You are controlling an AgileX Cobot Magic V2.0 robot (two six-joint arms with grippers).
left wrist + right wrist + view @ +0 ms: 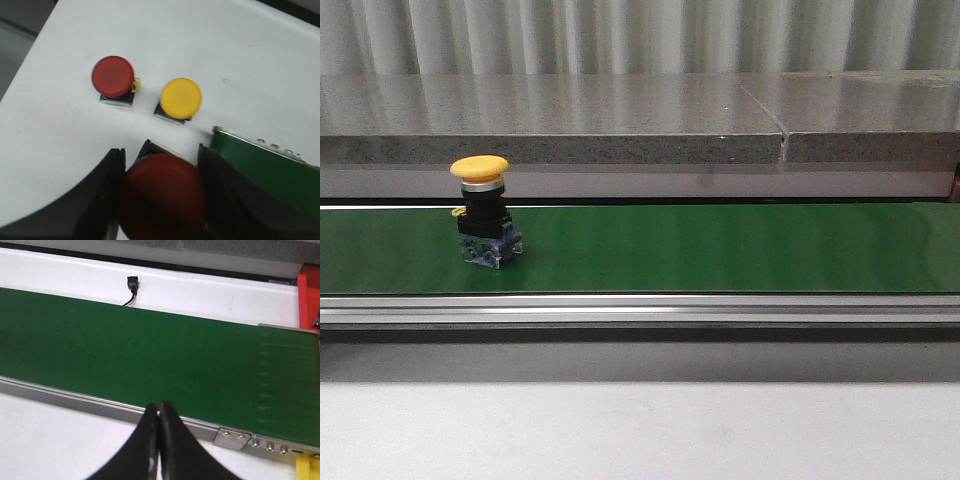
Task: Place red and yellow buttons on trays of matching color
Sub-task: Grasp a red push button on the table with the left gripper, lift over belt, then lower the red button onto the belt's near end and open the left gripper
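Note:
In the left wrist view my left gripper [161, 149] is shut on a red button [162, 195], its fingers pressing both sides of the dark red cap. Beyond it a second red button [113, 76] and a yellow button [181, 96] stand upright on the white table. Another yellow button [480, 208], with a black body and blue base, stands on the green belt [720, 248] at the left in the front view. My right gripper [159, 404] is shut with nothing in it, over the belt's near rail. A red tray [309, 295] edge shows beside the belt's end.
The belt's end [265, 165] lies right beside my left gripper. A black plug with a wire [132, 285] sits on the white strip beyond the belt. A small yellow piece [305, 470] shows past the rail bracket [231, 438]. A grey stone ledge [620, 120] runs behind the belt.

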